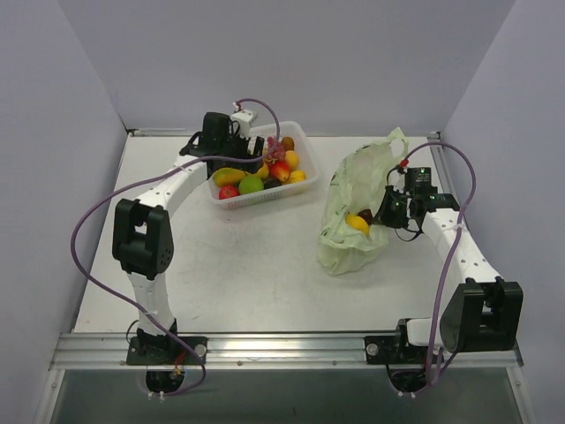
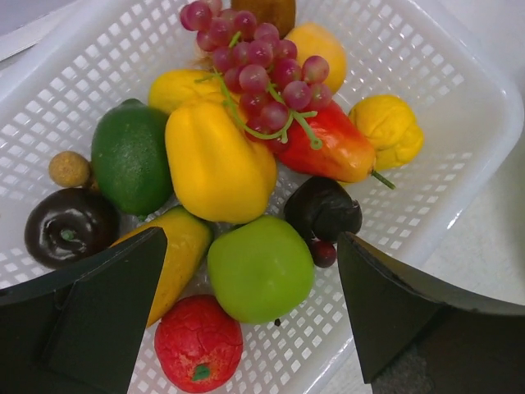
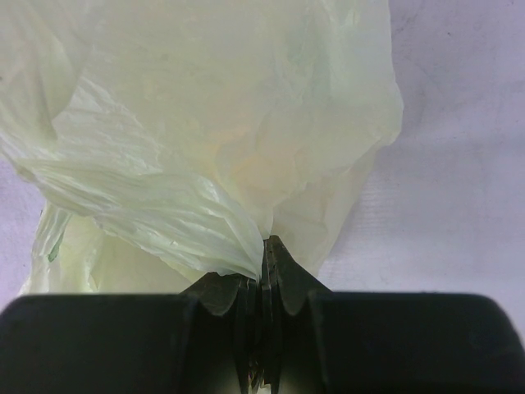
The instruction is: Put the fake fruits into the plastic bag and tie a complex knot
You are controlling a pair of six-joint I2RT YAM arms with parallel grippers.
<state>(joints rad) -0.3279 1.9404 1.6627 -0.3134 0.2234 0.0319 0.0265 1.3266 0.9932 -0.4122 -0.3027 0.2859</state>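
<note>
- Table [image 1: 229, 274]: pale flat top that carries everything; both arm bases sit at its near edge
- Plastic bag [image 1: 353, 181]: lies crumpled right of the middle of the table, a small gap away from the basket. The film is thin, soft and pale green, judged very light and limp, so it is likely to slide or collapse unless its mouth is held up. It is best taken by a bunched fold of the rim or by a handle loop, since a flat wall offers nothing to pinch. A yellow fruit [image 1: 357, 224] and a dark one rest in its folds, just beside the right gripper
- Basket [image 1: 305, 146]: white and perforated, at the far edge of the table, left of the middle; holds the heap of fruit not yet moved
- Right gripper [image 3: 264, 250]: fingers together, clamped on a gathered fold of the plastic bag
- Left gripper [image 2: 250, 246]: fingers wide apart and holding nothing, poised over the basket
- Toy fruits [image 2: 217, 168]: piled touching one another in the basket. They are glossy and judged rigid, light and slippery, so round ones may squirt from a pinch; grasp each across its widest middle
- Green apple [image 2: 259, 267]: lies between the open fingers and looks the likeliest next pick
- Grapes [image 2: 258, 70]: knobbly purple cluster on top of the heap; better taken round the bunch than by its thin green stem
</note>
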